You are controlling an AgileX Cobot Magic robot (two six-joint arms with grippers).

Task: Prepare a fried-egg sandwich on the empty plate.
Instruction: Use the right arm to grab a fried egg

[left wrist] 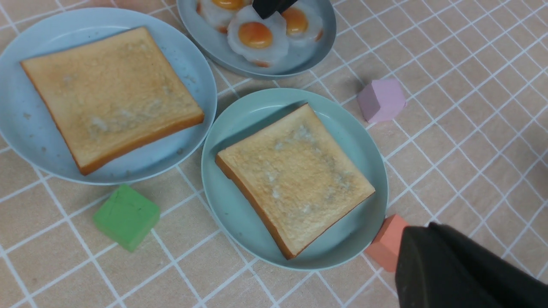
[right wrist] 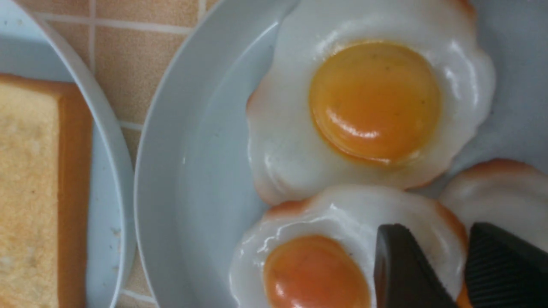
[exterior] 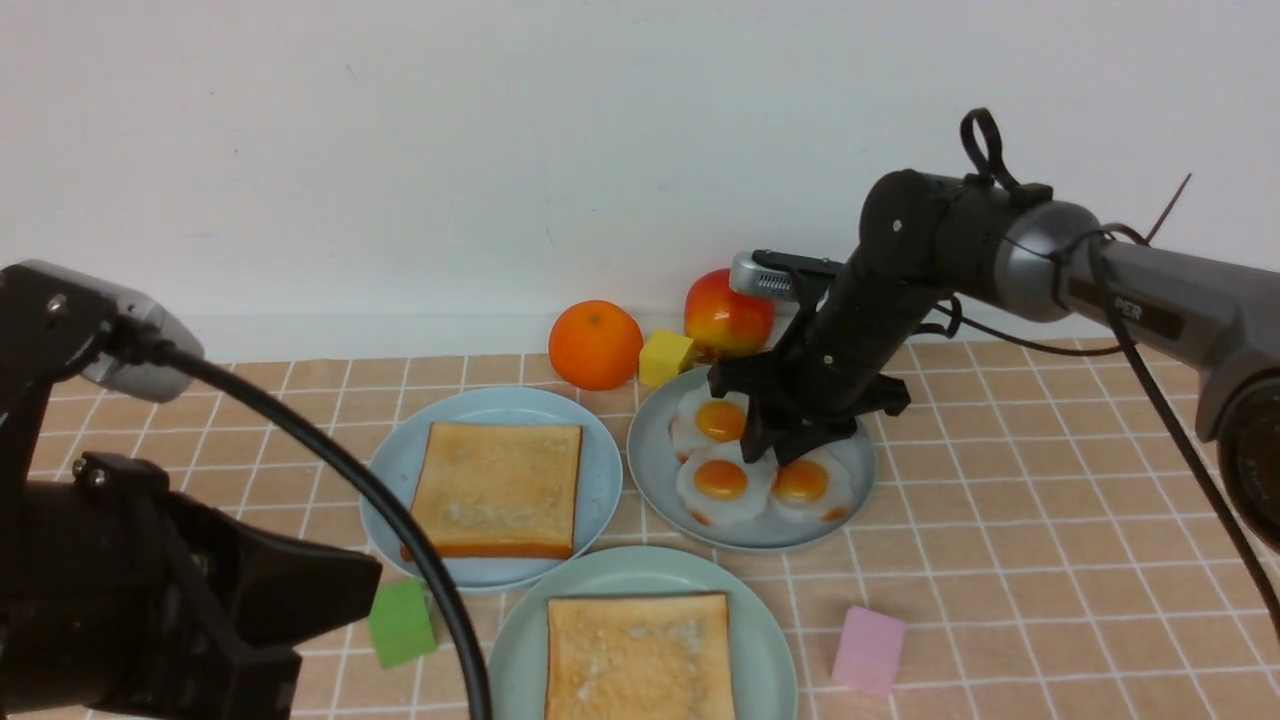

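One toast slice [exterior: 638,655] [left wrist: 295,179] lies on the mint-green plate [exterior: 770,640] [left wrist: 239,124] at the front. A second toast [exterior: 497,488] [left wrist: 111,96] lies on the sky-blue plate [exterior: 600,470]. Three fried eggs fill the grey-blue plate [exterior: 655,450] [right wrist: 192,171]. My right gripper [exterior: 765,455] [right wrist: 436,233] reaches down among them. Its fingers are part open at the rim of the front-left fried egg [exterior: 722,485] [right wrist: 312,273], which still lies on the plate. My left gripper [exterior: 330,580] [left wrist: 428,256] hovers shut and empty high above the table, left of the mint plate.
An orange [exterior: 595,343], an apple [exterior: 728,312] and a yellow block [exterior: 665,357] stand by the back wall. A green block [exterior: 402,622] and a pink block [exterior: 868,648] flank the mint plate. A salmon block [left wrist: 387,241] touches its rim.
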